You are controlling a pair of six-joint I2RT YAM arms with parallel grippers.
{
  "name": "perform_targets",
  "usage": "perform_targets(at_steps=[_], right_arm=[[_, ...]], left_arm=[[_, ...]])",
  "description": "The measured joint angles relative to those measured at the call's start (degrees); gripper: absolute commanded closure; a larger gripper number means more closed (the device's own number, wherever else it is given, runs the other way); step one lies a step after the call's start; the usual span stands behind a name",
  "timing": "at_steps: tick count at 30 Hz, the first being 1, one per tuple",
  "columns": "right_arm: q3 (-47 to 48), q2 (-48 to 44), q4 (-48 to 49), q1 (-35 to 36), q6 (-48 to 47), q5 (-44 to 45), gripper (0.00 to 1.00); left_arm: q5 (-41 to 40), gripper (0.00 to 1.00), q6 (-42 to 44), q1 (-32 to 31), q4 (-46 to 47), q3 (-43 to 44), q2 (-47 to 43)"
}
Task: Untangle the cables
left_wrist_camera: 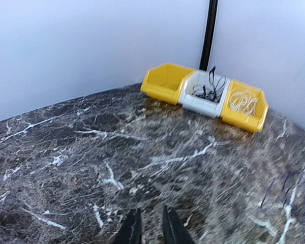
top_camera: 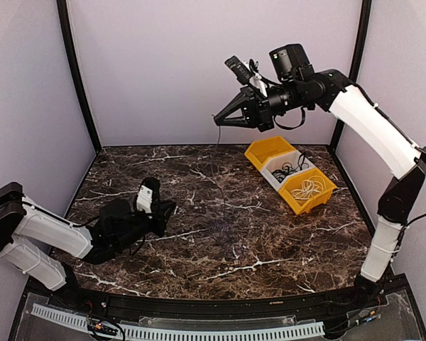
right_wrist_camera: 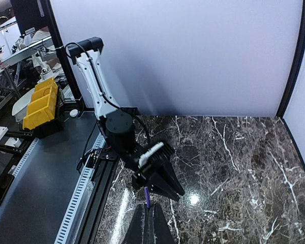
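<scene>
- we saw the right gripper (top_camera: 219,121) raised high over the far middle of the table (top_camera: 234,249), its jaws pressed together on a thin purple cable (right_wrist_camera: 147,196).
- the cable hung straight down from the fingertips toward the marble. we judged the height was meant to let it dangle free so any twist could fall out.
- we could not make out its lower end, nor whether it touched the table.
- the left gripper (left_wrist_camera: 151,219) lay low near the table's left side, well apart from the hanging cable. its fingers (left_wrist_camera: 134,231) were set to a narrow gap with nothing between them.
- we read that low, idle pose as staying out of the way, or waiting to catch the free end.
- three bins sat in a row at the far right corner: an empty yellow bin (top_camera: 268,150), a white bin (top_camera: 272,173) in the middle, and a second yellow bin (top_camera: 305,202).
- black cables (top_camera: 291,168) lay in a loose heap in the white bin, and a white cable (top_camera: 309,187) lay coiled in the second yellow bin. we took this as sorting by kind.
- with those in their bins, we judged the work far along, the purple cable being the one in hand.
- the next move would likely be closing the left gripper on it, then letting go with the right.
</scene>
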Motion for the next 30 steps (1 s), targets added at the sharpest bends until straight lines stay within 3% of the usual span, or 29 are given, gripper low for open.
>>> perform_targets(at_steps=[5,9,15,20,22,26,30], right_arm=[[-1.86,3.85,2.29,0.48,3.54,3.15,1.0],[-1.88,6.34,3.32,1.49,5.16,4.7,1.0],[-1.84,7.04,3.76,2.97,6.23,5.57,1.0],[-1.68,7.28,4.42,3.65,6.69,5.6,1.0],[-1.6,7.45,4.52,3.8,6.8,5.38,1.0],[-1.29,7.5,4.5,4.09,6.84,4.02,1.0],[0.42,7.5,4.11,4.33,6.38,2.89,1.0]], left_arm=[[3.87,0.43,-2.01,-0.02,-7.98,-0.17,-13.6],[9.2,0.37,-2.89,-0.26,-11.19,0.2,-17.55],[13.44,0.32,-2.49,-1.68,-11.1,5.44,-12.28],[9.44,0.31,-1.79,-2.03,-9.27,11.3,-3.15],[6.49,0.35,-1.14,-2.03,-8.52,13.42,0.33],[2.97,0.61,0.44,-1.49,-5.79,16.55,6.75],[3.3,0.78,1.95,-0.83,-1.33,17.03,11.61]])
